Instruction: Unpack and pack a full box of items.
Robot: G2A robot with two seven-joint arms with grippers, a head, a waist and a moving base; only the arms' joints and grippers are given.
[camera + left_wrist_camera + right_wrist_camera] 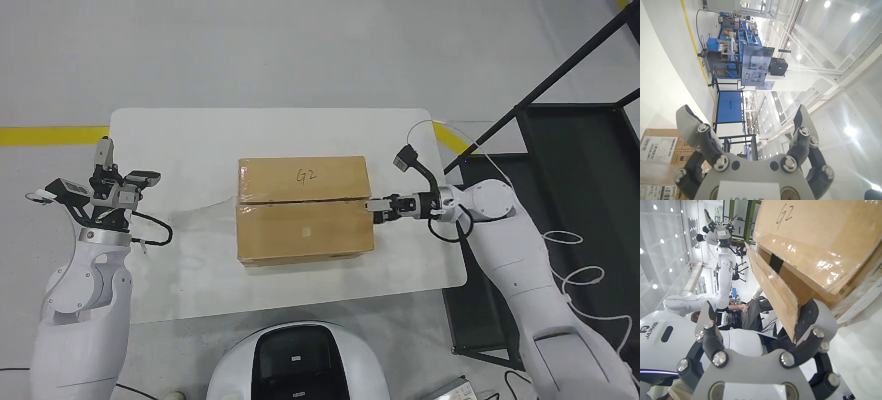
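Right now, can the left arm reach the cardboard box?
Probably yes: the left tool is open off to the side of the cardboard box, nothing lies between them on the table, though it points away.

I'm watching my right gripper (758,306) sitting spread wide in the foreground of the frame, one fingertip (808,315) pressing against the corner of the cardboard box's (819,243) partly lifted flap (770,291). Far back in the frame, the left gripper (721,214) is showing its fingers apart.
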